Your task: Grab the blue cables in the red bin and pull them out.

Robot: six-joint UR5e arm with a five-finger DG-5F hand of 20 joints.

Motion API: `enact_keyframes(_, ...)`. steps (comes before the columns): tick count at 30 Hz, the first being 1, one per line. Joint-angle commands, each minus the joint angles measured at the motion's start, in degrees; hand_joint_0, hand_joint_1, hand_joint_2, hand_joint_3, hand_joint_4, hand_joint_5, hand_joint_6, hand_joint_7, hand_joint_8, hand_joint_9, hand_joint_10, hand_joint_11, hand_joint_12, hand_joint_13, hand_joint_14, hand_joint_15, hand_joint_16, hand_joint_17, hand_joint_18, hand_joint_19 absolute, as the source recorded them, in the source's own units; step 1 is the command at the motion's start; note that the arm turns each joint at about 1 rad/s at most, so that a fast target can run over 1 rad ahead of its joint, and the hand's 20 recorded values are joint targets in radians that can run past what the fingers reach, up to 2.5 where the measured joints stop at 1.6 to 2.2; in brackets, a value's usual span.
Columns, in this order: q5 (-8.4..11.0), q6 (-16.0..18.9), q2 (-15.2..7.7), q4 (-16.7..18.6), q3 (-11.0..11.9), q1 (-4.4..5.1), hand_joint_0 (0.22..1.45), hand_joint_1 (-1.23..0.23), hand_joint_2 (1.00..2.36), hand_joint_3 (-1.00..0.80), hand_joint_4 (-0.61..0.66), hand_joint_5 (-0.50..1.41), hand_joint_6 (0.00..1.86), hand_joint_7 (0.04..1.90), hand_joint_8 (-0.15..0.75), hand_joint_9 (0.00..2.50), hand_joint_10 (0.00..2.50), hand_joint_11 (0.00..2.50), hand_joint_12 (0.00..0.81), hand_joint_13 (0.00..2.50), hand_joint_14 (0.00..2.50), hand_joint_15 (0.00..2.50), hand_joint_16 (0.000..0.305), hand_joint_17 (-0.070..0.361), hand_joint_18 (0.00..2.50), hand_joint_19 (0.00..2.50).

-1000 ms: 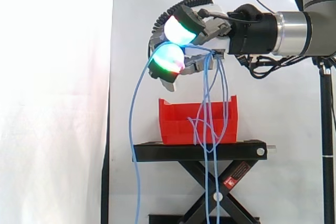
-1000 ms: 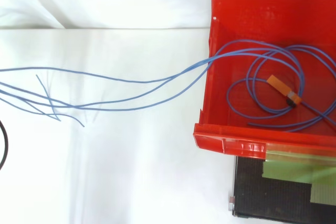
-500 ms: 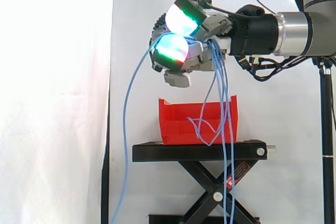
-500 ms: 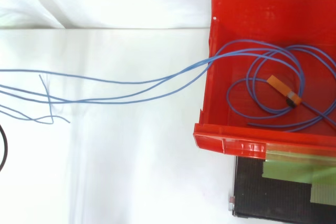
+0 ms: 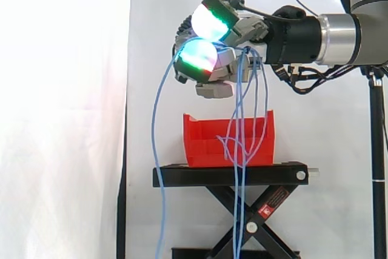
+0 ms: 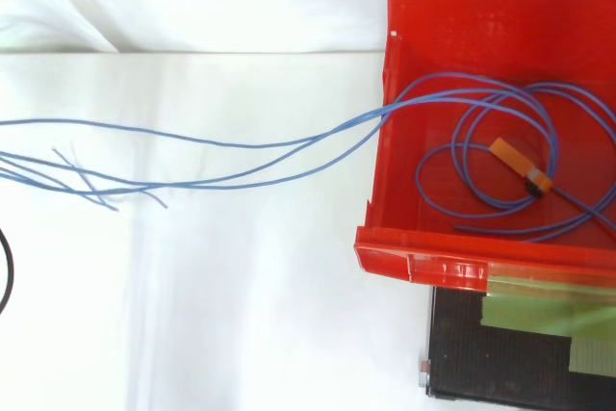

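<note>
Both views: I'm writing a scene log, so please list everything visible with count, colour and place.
black stand: one, black, low centre.
red bin: one, red, on the stand.
blue cables: several, blue, hanging from the robot hand; loops in the bin.
orange tag: one, orange, among those loops.
green tape: one patch, green, on the stand top.
white curtain: one, white, behind.
robot hand: one, green-white pads, above the bin, curled round the cables.
robot arm: one, black and silver, from the right.
</note>
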Motion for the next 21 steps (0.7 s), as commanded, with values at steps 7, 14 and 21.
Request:
enact_keyframes(7,-0.07,0.27,-0.06,0.00,-0.09,0.00,1.00,-0.91,1.00,-1.00,0.19,0.84,0.80,0.46,0.255,1.32,0.64,1.37,0.323,1.07,2.50,0.64,0.034,0.075,1.29,1.05)
enact_keyframes(14,-0.16,0.27,-0.06,0.00,-0.44,0.00,1.00,-0.91,1.00,-1.00,0.18,0.85,0.80,0.46,0.251,1.32,0.67,1.36,0.324,1.07,2.50,0.65,0.032,0.073,1.29,1.05)
enact_keyframes(21,-0.25,0.79,-0.06,0.09,-2.90,-0.08,1.00,-0.91,1.00,-1.00,0.18,0.84,0.80,0.46,0.257,1.31,0.84,1.31,0.324,1.08,2.50,0.66,0.032,0.073,1.29,1.04)
